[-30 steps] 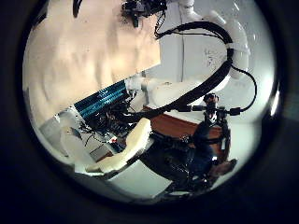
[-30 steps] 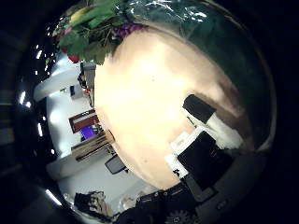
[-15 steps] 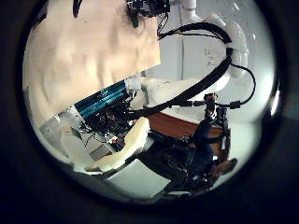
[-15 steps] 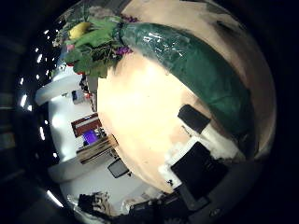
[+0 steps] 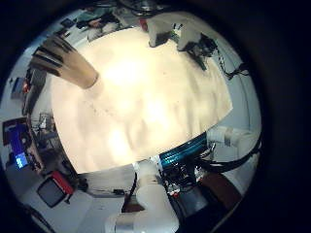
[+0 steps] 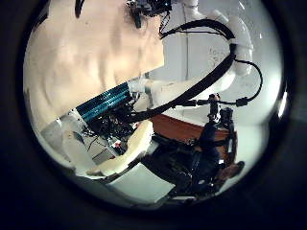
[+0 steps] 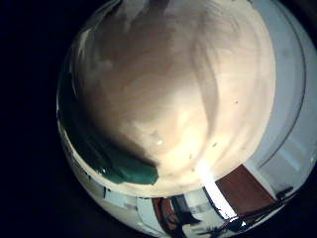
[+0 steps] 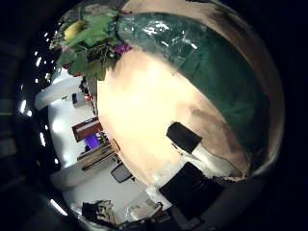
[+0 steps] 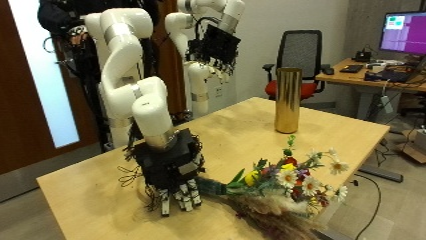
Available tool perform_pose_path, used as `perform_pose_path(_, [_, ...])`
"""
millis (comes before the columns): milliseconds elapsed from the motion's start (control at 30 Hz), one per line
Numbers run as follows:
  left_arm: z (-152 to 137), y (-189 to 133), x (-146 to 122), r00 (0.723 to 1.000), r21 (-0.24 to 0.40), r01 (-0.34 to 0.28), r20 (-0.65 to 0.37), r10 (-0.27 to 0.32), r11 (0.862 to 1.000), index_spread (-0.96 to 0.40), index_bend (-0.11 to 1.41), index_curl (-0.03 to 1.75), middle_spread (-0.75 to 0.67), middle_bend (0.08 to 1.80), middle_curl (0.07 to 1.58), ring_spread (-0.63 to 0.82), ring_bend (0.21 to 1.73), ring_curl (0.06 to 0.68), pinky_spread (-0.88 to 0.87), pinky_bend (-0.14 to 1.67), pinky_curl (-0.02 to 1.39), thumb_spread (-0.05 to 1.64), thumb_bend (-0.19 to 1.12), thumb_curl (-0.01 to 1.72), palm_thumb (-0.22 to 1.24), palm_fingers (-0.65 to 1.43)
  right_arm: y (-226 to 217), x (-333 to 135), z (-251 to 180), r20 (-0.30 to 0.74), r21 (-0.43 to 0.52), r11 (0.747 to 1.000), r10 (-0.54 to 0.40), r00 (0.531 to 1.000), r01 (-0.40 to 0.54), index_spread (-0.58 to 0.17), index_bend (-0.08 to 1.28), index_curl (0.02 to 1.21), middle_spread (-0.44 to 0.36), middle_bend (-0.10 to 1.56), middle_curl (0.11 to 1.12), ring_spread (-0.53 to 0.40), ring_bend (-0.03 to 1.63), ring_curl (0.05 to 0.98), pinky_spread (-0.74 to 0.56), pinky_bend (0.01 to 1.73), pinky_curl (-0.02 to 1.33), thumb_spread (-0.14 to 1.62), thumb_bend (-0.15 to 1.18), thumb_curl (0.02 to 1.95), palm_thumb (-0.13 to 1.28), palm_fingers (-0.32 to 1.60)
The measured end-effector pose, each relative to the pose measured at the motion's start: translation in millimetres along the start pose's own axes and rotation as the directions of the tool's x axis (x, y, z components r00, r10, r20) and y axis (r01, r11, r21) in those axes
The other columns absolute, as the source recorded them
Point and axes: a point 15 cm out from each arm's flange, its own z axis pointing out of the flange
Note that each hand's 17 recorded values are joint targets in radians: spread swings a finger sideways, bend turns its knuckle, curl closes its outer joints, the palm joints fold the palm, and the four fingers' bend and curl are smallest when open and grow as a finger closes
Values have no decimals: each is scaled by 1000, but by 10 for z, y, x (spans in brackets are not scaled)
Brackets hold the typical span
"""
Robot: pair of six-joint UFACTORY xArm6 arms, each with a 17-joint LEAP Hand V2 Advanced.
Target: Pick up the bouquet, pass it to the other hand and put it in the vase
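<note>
Low in the frame's centre, the right hand hangs with slack open fingers just beside the bouquet, whose heads spread away toward the lower right, while the left hand, fingers loosely open, waits high above.

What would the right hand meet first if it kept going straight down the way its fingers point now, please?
Most likely the bouquet. The right hand hangs fingers-down beside its stem end, with the green wrap filling its thumb-side palm view. Depth is unclear, so the fingertips might reach the table just beside it instead.
</note>
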Motion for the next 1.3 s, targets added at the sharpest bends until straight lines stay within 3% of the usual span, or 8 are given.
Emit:
perform_pose_path(467, [0,9,-1,1000,1,2,0,-2,1000,143,151,261,454,260,324,599,531,212,596,288,319,940,-29,310,451,0,-23,-46,10,-64,-68,997,-33,997,29,-60,192,360,147,514,380,66,777,206,195,452,179,955,-20,372,540,407])
perform_pose_path(700, [-12,1,6,1000,5,1,0,-1,1000,143,151,262,453,261,324,598,531,213,600,293,317,940,-29,310,451,0,150,-18,32,-101,-134,990,-47,994,33,-182,246,411,-26,646,430,-135,879,224,28,440,127,908,-12,438,745,741])
perform_pose_path(833, [-18,-2,11,1000,7,0,-1,0,1000,143,151,262,453,261,323,598,531,213,600,294,316,940,-29,310,451,0,98,-48,-61,-115,-117,992,-61,992,47,-263,230,433,-133,672,457,-255,927,250,-244,639,148,876,-18,468,814,997])
perform_pose_path(900, [-21,-6,15,1000,7,0,-2,0,1000,143,151,262,453,261,323,602,534,214,600,294,315,940,-29,310,451,0,90,-59,-82,-115,-112,992,-63,991,50,-336,314,507,-213,738,504,-310,982,309,-471,857,226,778,-27,500,859,1207])
perform_pose_path(1000, [-15,-11,13,1000,7,0,-4,0,1000,143,150,261,453,260,323,602,542,216,600,294,314,940,-29,310,451,1,92,-75,-138,-112,-103,993,-71,991,59,-379,436,580,-241,865,556,-315,1033,356,-551,932,269,710,-34,522,865,1309])
perform_pose_path(1033, [-14,-11,10,1000,7,0,-5,0,1000,143,151,261,453,261,323,603,540,215,600,294,314,940,-29,310,451,0,93,-71,-153,-111,-102,993,-71,991,60,-377,576,640,-229,943,583,-286,1114,395,-537,959,296,717,-23,535,884,1438])
perform_pose_path(1100, [-5,-3,10,1000,3,2,-8,-2,1000,143,150,261,453,263,324,605,544,215,600,293,313,940,-29,310,451,2,135,-57,-176,-111,-115,992,-72,991,59,-367,685,694,-214,1027,612,-262,1173,430,-510,1020,336,727,-19,546,910,1400])
perform_pose_path(1300, [-8,0,13,1000,2,0,-8,0,1000,143,150,260,452,267,324,606,549,212,599,298,316,940,-29,310,451,2,252,102,-417,-97,-135,990,-59,993,46,-326,900,806,-176,1182,673,-219,1315,505,-399,1213,449,775,-7,578,1000,1291])
